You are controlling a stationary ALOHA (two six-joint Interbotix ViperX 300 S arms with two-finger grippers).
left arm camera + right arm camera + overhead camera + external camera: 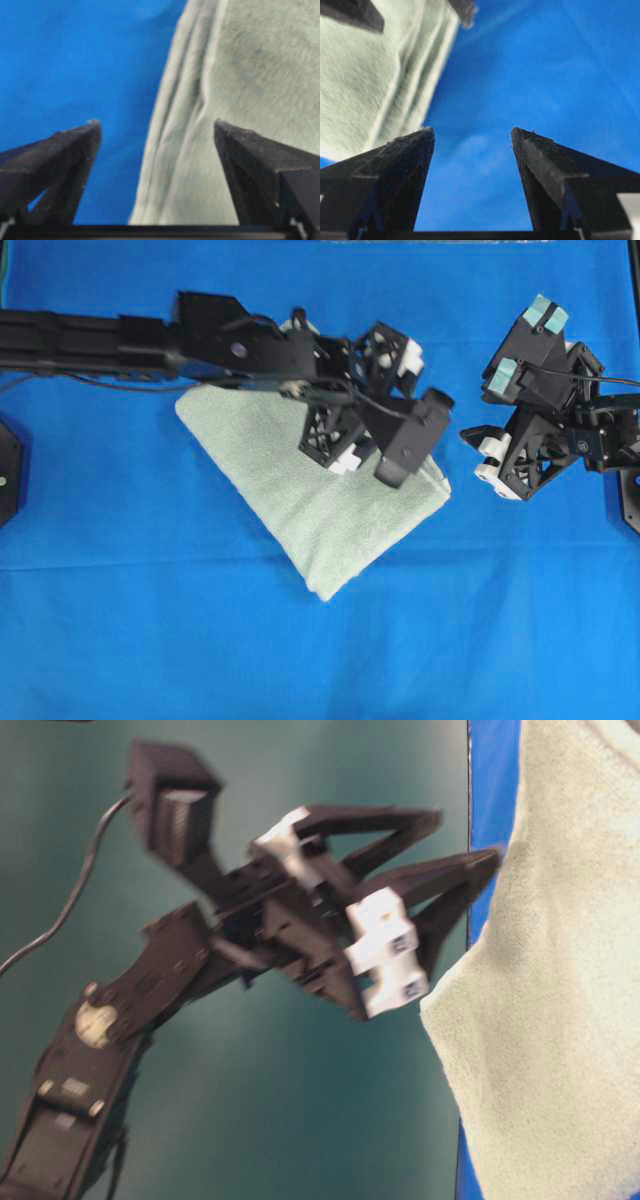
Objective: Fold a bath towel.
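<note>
**Towel folded small, both pincers open**

Seen from overhead: towel [300, 505] lying on the blue surface [120, 620], a little above and right of centre, gathered into a compact, slanted wedge with several layers stacked. Along its left edge, in the left wrist view, stacked folds and hem lines piled one upon another. Judged well along: bulk already doubled over more than once, no loose flap trailing across the blue. Outline somewhat uneven, more a triangle than a rectangle, so perhaps one more fold or a squaring-up left to do.

Left pincer [366, 405] hovering over the towel's upper right part, jaws spread wide, nothing between them; in its own view, one finger over blue, the other over green pile. Right pincer [494, 458] parked just beside the towel's right corner, apart from it, jaws likewise wide and empty, only blue between them.

Contact between left fingers and cloth: none.
</note>
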